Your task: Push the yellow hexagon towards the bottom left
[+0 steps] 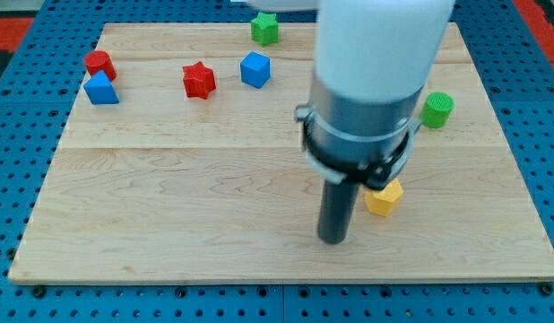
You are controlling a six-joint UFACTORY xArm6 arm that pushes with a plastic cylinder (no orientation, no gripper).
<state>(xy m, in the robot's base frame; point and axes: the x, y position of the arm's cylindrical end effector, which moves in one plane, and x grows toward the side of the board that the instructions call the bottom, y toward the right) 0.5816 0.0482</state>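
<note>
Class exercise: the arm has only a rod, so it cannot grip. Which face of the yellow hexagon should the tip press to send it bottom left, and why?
Press its upper-right side. The yellow hexagon must travel toward the view's bottom left, but my tip stands at its lower left, so it should probably circle round first.

- No writing, label, brand, number or sign can be read anywhere in this view.
</note>
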